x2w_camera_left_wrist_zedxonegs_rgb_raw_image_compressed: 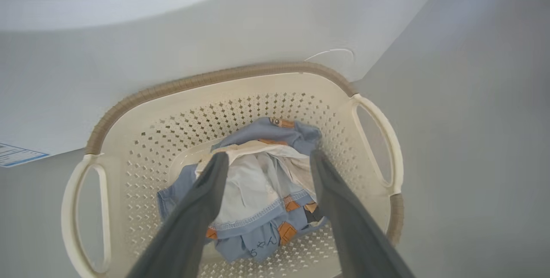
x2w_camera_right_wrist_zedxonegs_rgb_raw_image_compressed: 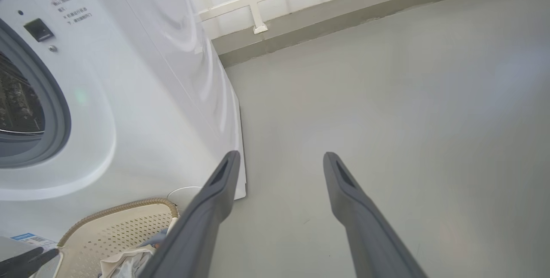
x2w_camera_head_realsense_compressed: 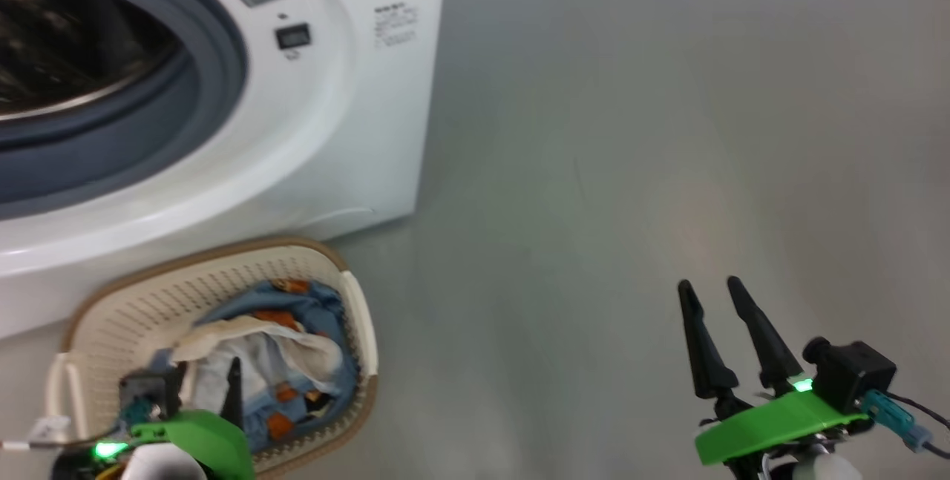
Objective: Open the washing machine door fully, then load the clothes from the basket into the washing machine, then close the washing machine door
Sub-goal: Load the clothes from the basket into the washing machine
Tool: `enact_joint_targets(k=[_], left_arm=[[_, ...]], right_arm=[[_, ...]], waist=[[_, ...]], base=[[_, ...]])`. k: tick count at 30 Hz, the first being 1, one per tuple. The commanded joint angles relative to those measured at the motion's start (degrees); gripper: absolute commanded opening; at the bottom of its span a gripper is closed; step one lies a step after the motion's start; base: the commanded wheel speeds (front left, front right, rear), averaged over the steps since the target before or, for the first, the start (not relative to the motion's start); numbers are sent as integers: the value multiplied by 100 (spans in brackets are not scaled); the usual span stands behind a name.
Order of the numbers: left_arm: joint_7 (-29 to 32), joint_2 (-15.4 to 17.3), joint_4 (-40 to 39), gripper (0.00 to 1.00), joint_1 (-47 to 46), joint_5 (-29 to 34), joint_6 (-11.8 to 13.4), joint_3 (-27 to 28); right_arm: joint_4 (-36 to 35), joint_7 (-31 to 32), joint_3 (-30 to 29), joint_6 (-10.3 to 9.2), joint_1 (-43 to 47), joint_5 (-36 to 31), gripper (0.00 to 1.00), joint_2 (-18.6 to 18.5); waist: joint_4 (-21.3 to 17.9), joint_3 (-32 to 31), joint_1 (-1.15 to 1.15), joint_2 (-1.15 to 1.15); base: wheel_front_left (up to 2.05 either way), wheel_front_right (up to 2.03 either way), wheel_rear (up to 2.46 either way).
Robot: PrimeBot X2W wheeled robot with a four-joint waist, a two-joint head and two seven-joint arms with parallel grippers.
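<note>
The washing machine (x2w_camera_head_realsense_compressed: 326, 131) stands at the upper left, its steel drum (x2w_camera_head_realsense_compressed: 67, 42) exposed inside the grey-blue seal (x2w_camera_head_realsense_compressed: 215, 64); its door is out of view. In front of it on the floor sits the cream basket (x2w_camera_head_realsense_compressed: 223, 272) with the brown rim. The clothes (x2w_camera_head_realsense_compressed: 282, 361) lie inside it, light blue fabric with orange figures under a white and cream garment. My left gripper (x2w_camera_left_wrist_zedxonegs_rgb_raw_image_compressed: 268, 155) hangs open well above the clothes (x2w_camera_left_wrist_zedxonegs_rgb_raw_image_compressed: 258, 192), one finger on each side of the white garment. My right gripper (x2w_camera_head_realsense_compressed: 714, 288) is open over bare floor, far right of the basket.
Grey floor (x2w_camera_head_realsense_compressed: 631, 131) stretches to the right of the washer. In the right wrist view a low grey kerb (x2w_camera_right_wrist_zedxonegs_rgb_raw_image_compressed: 343, 16) and a white railing (x2w_camera_right_wrist_zedxonegs_rgb_raw_image_compressed: 253, 3) run behind the machine. A blue label (x2w_camera_left_wrist_zedxonegs_rgb_raw_image_compressed: 17, 155) sits on the washer's lower corner.
</note>
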Motion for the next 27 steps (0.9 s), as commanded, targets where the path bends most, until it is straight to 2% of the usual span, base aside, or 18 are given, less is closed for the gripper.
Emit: enact_joint_targets(k=[1, 7, 13, 27], left_arm=[[87, 208, 161, 100, -246, 54, 81, 156], [293, 353, 736, 100, -695, 32, 136, 173], [503, 506, 1353, 100, -1158, 81, 294, 134], [593, 697, 2327, 100, -1987, 105, 542, 25]], right_arm=[[-114, -69, 223, 9, -157, 124, 100, -24], [-116, -69, 297, 9, -331, 264, 100, -23], [-153, -69, 372, 9, -528, 350, 100, -22], [-215, -69, 355, 9, -734, 320, 100, -22]], waist=[[-524, 670, 0, 0], [-632, 1015, 0, 0], [-667, 1338, 0, 0], [-696, 1860, 0, 0]], base=[[0, 0, 0], [0, 0, 0], [0, 0, 0], [0, 0, 0]])
